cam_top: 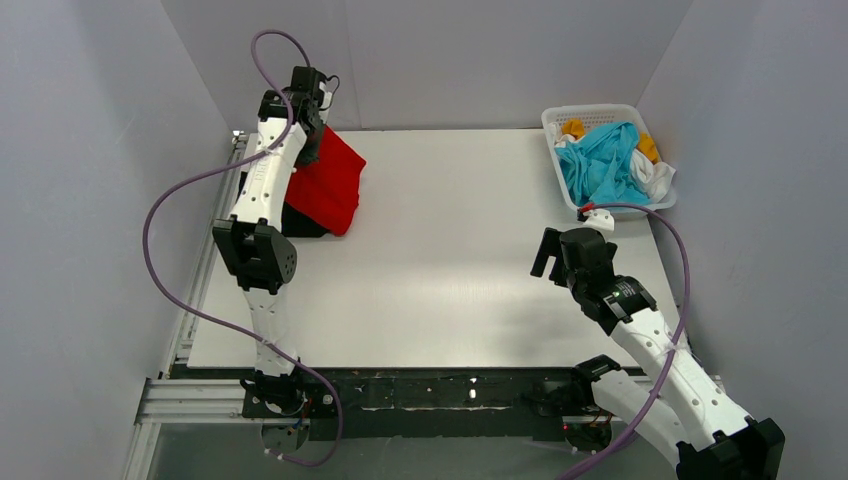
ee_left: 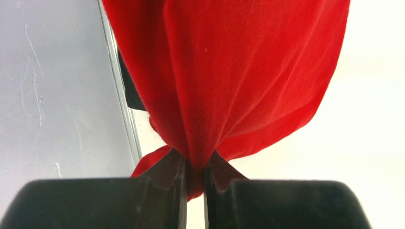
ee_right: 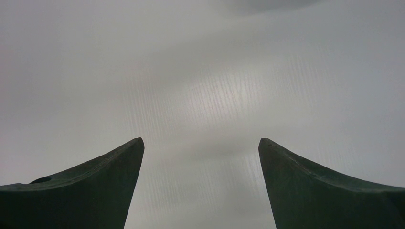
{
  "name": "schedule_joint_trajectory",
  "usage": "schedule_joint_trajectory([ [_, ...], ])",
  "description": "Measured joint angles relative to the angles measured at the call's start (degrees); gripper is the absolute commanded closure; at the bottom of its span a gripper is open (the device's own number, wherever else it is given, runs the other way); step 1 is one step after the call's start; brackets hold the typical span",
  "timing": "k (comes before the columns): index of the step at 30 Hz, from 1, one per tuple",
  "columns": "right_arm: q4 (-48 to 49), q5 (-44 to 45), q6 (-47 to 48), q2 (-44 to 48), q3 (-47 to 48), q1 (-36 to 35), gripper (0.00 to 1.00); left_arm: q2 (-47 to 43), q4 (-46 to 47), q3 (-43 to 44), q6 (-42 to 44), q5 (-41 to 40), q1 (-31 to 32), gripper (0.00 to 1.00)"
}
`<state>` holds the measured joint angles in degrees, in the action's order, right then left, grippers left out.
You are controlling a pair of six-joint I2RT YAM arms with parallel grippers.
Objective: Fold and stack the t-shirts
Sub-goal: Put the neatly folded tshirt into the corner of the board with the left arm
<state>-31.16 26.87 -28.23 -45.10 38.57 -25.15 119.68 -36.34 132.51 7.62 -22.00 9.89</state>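
My left gripper (cam_top: pixel 318 125) is shut on the bright red t-shirt (cam_top: pixel 330 182) and holds it up at the far left of the table, the cloth hanging down from it. In the left wrist view the red t-shirt (ee_left: pixel 224 71) is pinched between my left gripper's (ee_left: pixel 195 164) two fingers. A black t-shirt (cam_top: pixel 300 222) lies under it at the table's left edge, mostly hidden. Cyan (cam_top: pixel 603 160), white (cam_top: pixel 655 175) and orange-yellow (cam_top: pixel 648 146) t-shirts lie heaped in the basket. My right gripper (cam_top: pixel 549 252) is open and empty above the table's right side; it also shows in the right wrist view (ee_right: pixel 201 143).
A white lattice basket (cam_top: pixel 556 118) stands at the far right corner of the white table (cam_top: pixel 450 270). Grey walls enclose the table on three sides. A purple cable loops from each arm.
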Motion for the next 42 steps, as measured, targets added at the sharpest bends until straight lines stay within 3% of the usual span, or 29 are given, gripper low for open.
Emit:
schedule_joint_trajectory([
  [9, -0.02, 0.33, -0.02, 0.0, 0.0, 0.0, 0.02, -0.33, 0.17, -0.07, -0.22, 3.1, -3.15, 1.0],
  [18, -1.4, 1.09, -1.31, -1.11, 0.79, 0.02, 0.03, -0.2, 4.87, -8.31, -1.31, 12.28, -11.89, 1.0],
  [19, -1.86, 1.07, -1.62, -1.44, 1.05, 0.0, 0.03, 0.13, 5.44, -8.31, -1.75, 13.75, -13.27, 0.96],
  [22, -3.1, 1.05, -2.49, -2.45, 1.86, 0.0, 0.04, 1.62, 7.28, -8.31, -2.84, 18.16, -17.49, 0.62],
  [26, -4.92, 1.03, -3.48, -3.93, 3.52, 0.0, 0.04, 4.24, 10.38, -8.33, -3.85, 22.62, -21.81, 0.53],
  [27, -5.51, 1.03, -3.54, -4.46, 4.13, 0.0, 0.04, 4.9, 11.04, -8.33, -4.17, 23.28, -22.62, 0.45],
  [29, -6.6, 1.01, -3.56, -5.62, 5.44, 0.0, 0.05, 6.86, 12.52, -8.26, -4.94, 24.52, -24.37, 0.12],
  [30, -7.19, 1.01, -3.56, -6.29, 6.29, 0.0, 0.05, 7.91, 12.83, -8.11, -5.57, 25.03, -25.2, 0.03],
  [35, -9.44, 0.98, -3.65, -9.25, 9.46, 0.0, 0.04, 10.88, 13.42, -7.85, -9.53, 26.34, -27.89, 0.02],
  [42, -9.88, -0.17, -4.79, -9.97, 10.1, 0.0, 0.04, 7.69, 15.45, -10.62, -14.82, 32.59, -28.09, 0.02],
])
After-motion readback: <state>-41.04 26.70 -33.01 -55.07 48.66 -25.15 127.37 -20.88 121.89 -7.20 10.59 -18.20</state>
